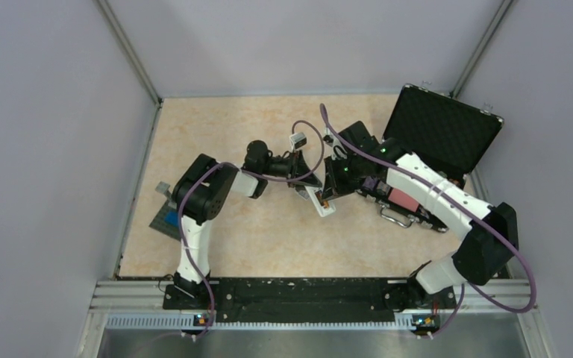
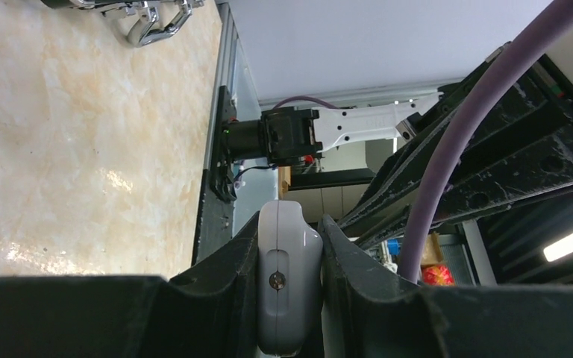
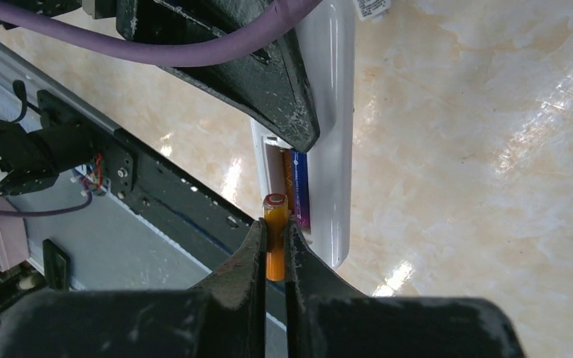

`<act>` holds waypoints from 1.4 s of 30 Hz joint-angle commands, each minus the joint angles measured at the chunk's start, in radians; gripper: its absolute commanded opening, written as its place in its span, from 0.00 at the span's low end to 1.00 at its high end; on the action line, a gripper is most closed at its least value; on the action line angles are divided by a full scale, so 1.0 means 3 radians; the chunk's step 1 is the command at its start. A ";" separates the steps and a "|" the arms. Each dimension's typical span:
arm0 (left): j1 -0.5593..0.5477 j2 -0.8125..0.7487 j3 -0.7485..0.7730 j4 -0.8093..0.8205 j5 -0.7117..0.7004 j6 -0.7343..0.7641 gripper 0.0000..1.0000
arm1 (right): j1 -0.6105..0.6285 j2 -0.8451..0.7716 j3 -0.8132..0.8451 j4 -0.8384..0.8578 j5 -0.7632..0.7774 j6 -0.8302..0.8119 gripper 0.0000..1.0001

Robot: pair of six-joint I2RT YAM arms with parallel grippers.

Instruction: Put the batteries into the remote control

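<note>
The white remote control (image 1: pixel 322 201) is held off the table at mid-scene by my left gripper (image 1: pixel 304 181), which is shut on it. In the left wrist view its end with a small screw (image 2: pixel 289 287) sits clamped between the fingers. In the right wrist view the remote (image 3: pixel 333 134) shows its open battery bay with a dark purple battery (image 3: pixel 299 190) lying in it. My right gripper (image 3: pixel 274 242) is shut on an orange battery (image 3: pixel 274 239), its end at the bay's mouth beside the purple one. From above, the right gripper (image 1: pixel 331 188) is right against the remote.
An open black case (image 1: pixel 442 130) stands at the back right with a pink block (image 1: pixel 404 200) and metal handle (image 1: pixel 394 218) in front. A dark grey card with a blue patch (image 1: pixel 167 216) lies at the left edge. The black base rail (image 1: pixel 298 292) runs along the near side.
</note>
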 commanded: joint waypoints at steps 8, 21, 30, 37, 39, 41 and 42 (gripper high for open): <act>-0.0104 -0.0422 -0.0021 -0.1351 -0.0187 0.1231 0.00 | 0.0109 0.0110 0.0174 -0.0160 0.0108 -0.0070 0.00; -0.0125 -0.0149 -0.0086 -0.0107 -0.0144 0.0234 0.00 | 0.0177 0.0159 -0.0021 -0.0114 0.0271 -0.0038 0.00; -0.0147 -0.0062 -0.0112 0.0258 -0.0157 -0.0044 0.00 | 0.0192 0.0217 -0.0011 -0.0068 0.0421 -0.0004 0.01; -0.0144 -0.0099 -0.0117 0.0089 -0.0142 0.0094 0.00 | 0.0192 0.0176 0.0017 -0.0071 0.0467 0.0063 0.22; -0.0147 -0.0096 -0.0122 0.0089 -0.0140 0.0094 0.00 | 0.0192 0.0151 0.0046 -0.0082 0.0472 0.0081 0.26; -0.0147 -0.0096 -0.0122 0.0089 -0.0135 0.0096 0.00 | 0.0193 0.0140 0.0070 -0.0101 0.0483 0.0086 0.29; -0.0150 -0.0094 -0.0122 0.0089 -0.0132 0.0098 0.00 | 0.0193 0.0136 0.0082 -0.0108 0.0483 0.0095 0.30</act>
